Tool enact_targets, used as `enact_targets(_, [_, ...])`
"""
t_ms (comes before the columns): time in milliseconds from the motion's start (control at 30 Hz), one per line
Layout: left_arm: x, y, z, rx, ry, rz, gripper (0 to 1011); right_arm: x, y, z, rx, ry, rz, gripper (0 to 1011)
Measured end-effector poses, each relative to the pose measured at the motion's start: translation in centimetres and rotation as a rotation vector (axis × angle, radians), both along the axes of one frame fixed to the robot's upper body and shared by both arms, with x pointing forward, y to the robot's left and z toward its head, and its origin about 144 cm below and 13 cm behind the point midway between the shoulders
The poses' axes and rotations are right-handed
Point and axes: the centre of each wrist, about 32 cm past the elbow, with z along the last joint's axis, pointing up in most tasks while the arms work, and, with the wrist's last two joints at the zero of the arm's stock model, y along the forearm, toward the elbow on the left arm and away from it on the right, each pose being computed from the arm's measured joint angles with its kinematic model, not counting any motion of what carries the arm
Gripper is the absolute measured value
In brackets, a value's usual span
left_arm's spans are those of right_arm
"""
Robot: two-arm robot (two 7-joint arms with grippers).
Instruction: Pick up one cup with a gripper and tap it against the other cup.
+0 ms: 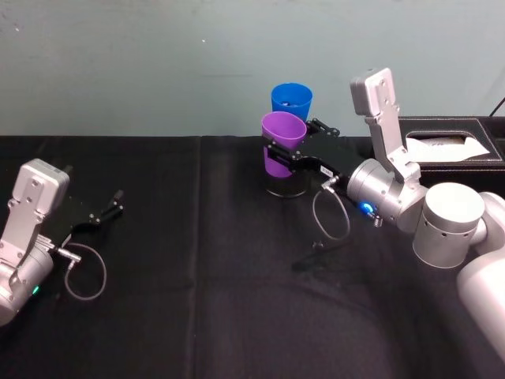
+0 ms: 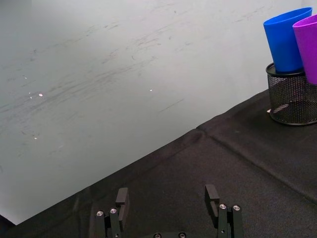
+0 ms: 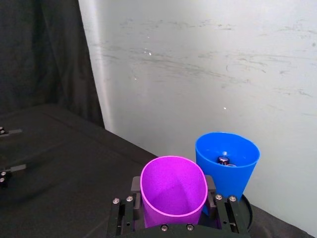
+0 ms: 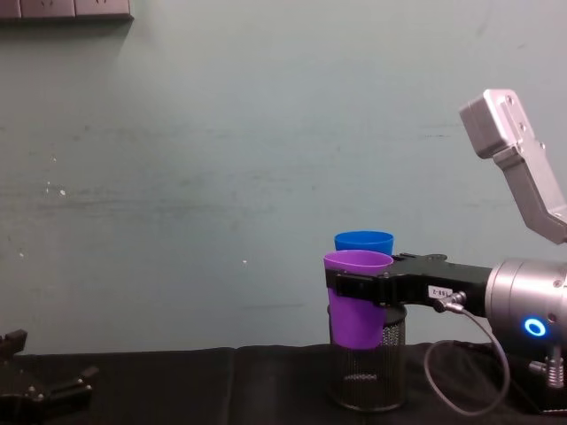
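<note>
Pick-up judged done: my right hand [image 1: 293, 148] was clamped on the purple cup [image 1: 282, 136], held above the tabletop [image 1: 197, 276] at frame centre, just beside the blue cup [image 1: 291, 99] on the mesh holder [image 4: 368, 376]; tap contact unconfirmed; my left hand [image 1: 106, 212] lay lower left, fingers apart.

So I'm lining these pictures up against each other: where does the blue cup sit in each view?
Head view: blue cup upper centre, just behind the purple cup.
Left wrist view: top right corner, standing on the mesh holder.
Right wrist view: lower right of centre.
Chest view: right of centre, rim above the purple cup's.
Shared landmark: the purple cup, gripped by the right end effector, beside it in every view.
</note>
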Motion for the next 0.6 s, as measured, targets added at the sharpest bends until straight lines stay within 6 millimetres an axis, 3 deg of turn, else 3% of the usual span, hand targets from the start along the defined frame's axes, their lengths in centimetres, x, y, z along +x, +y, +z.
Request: enact_targets(600, [0.0, 0.0, 0.0, 0.0, 0.0, 0.0, 1000, 1.2, 0.2, 0.2, 0.022, -0.005, -0.029, 733])
